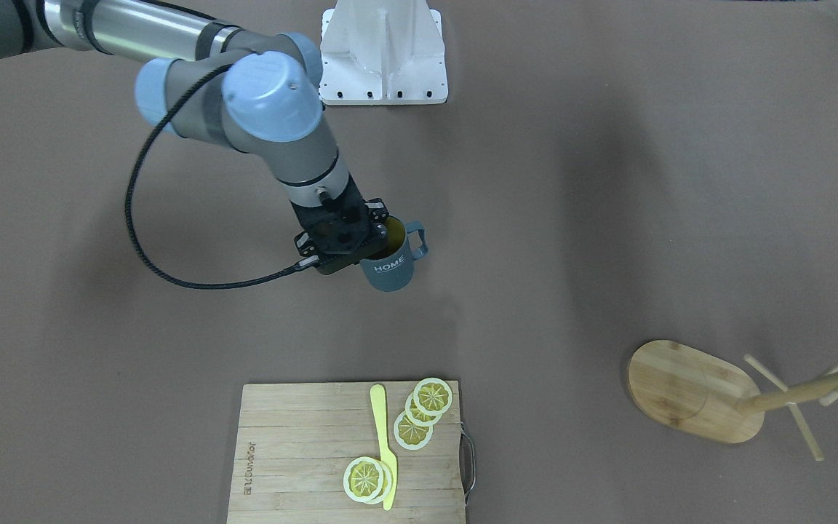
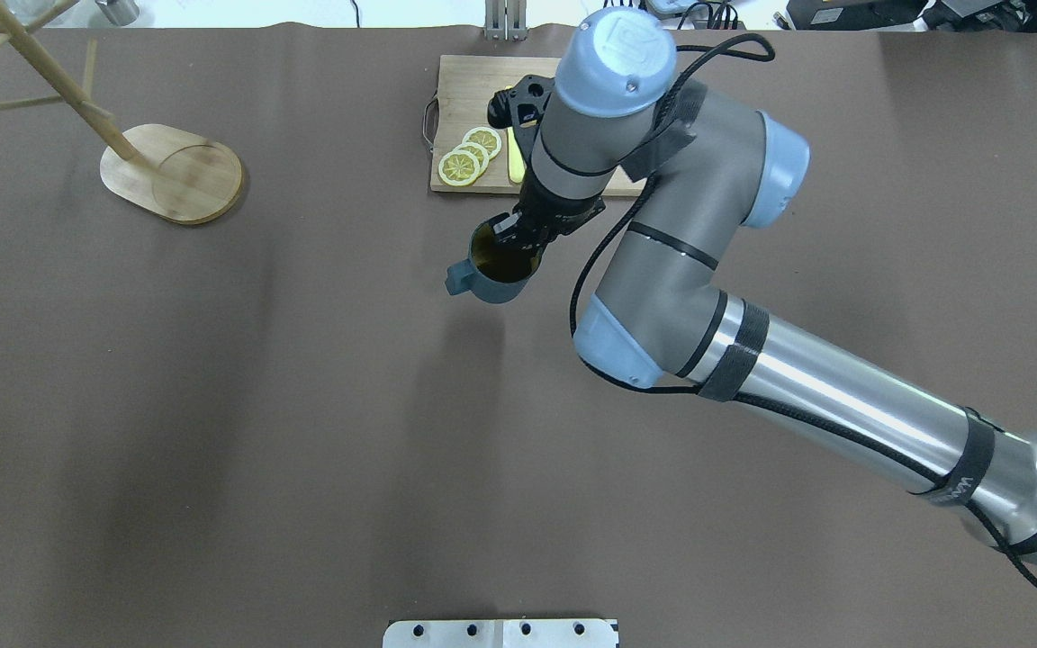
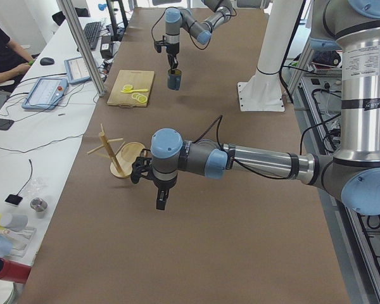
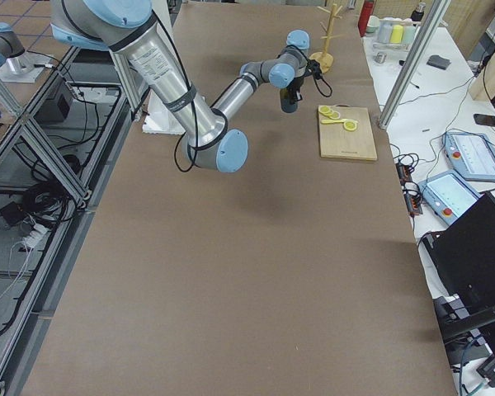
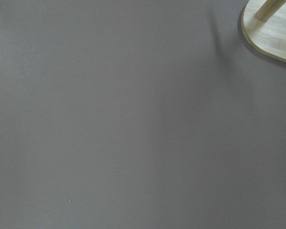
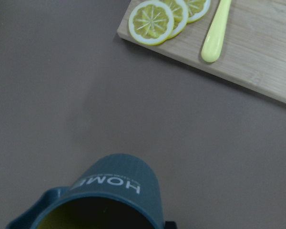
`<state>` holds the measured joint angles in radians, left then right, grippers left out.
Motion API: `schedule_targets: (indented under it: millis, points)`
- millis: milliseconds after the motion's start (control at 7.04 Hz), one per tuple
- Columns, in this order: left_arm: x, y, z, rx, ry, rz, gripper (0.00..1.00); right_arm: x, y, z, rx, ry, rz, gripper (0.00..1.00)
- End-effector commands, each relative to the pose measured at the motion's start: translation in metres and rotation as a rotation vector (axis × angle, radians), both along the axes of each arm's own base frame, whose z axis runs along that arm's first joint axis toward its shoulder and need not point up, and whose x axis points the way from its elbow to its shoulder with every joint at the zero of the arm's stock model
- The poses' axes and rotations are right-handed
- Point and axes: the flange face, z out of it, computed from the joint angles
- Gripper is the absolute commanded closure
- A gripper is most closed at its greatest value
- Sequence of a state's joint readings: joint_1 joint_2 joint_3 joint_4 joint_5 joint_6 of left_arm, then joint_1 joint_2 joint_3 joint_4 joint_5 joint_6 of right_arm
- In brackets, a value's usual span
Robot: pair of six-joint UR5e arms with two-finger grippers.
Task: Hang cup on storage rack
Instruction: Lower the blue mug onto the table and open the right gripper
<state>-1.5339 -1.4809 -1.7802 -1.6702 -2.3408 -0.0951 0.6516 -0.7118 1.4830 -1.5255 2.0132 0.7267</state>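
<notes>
Counted from the robot's edge outward, there are two arms, one cup (image 1: 390, 271), one storage rack (image 2: 172, 171), one wooden cutting board (image 1: 295, 444), five lemon slices (image 1: 433, 396) and one yellow utensil (image 1: 384, 444). Three of the slices overlap in a row and two are stacked apart from them. The utensil lies between the two groups, and all of it sits on the board.

The table (image 1: 608, 218) is covered in a plain brown mat. A white mounting base (image 1: 382, 51) is bolted at the near edge. Beyond the far edge runs a side bench with pendants (image 3: 44, 94) and cables, and a seated person (image 3: 1, 54) is at it.

The right arm (image 2: 662, 234) reaches from the near right, its elbow bent and its wrist turned down over mid-table. The right gripper (image 2: 516, 245) pinches the cup's wall at the rim, with one finger inside the yellowish interior. The cup hangs upright or nearly so, its handle pointing left and its "HOME" lettering facing the far side. It is just on the near side of the board and well apart from the rack. I cannot tell whether its foot clears the mat.

The left arm (image 3: 259, 161) stretches low and level across the table. The left gripper (image 3: 160, 201) points straight down near the rack's oval base. I cannot tell whether that claw is spread or pressed together. The rack stands upright at the far left.
</notes>
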Motion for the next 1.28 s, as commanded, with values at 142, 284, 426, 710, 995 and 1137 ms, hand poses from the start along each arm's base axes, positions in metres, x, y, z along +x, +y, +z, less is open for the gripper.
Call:
schedule_targets:
  millis: [142,284,426,710,995,1137]
  points:
    - [0.001,0.0,0.001,-0.001,0.001,0.002,0.02,-0.044,0.009,0.003,0.006,0.081,-0.014,1.0]
    - [0.001,0.0,0.001,-0.003,0.001,0.002,0.02,-0.047,0.01,0.005,0.003,0.083,-0.018,1.0]
    - [0.001,0.0,0.002,-0.004,0.001,0.002,0.02,-0.05,0.012,0.007,0.002,0.088,-0.02,1.0]
    - [0.001,-0.004,-0.007,0.017,0.001,0.001,0.02,-0.06,0.023,0.005,0.023,0.095,-0.002,0.02]
    - [0.002,-0.005,-0.039,0.168,0.009,0.0,0.02,-0.044,0.023,-0.019,0.01,0.037,-0.018,0.01]
    - [0.007,-0.001,-0.069,0.227,0.036,0.015,0.02,-0.025,0.014,-0.03,-0.024,-0.001,-0.024,0.01]
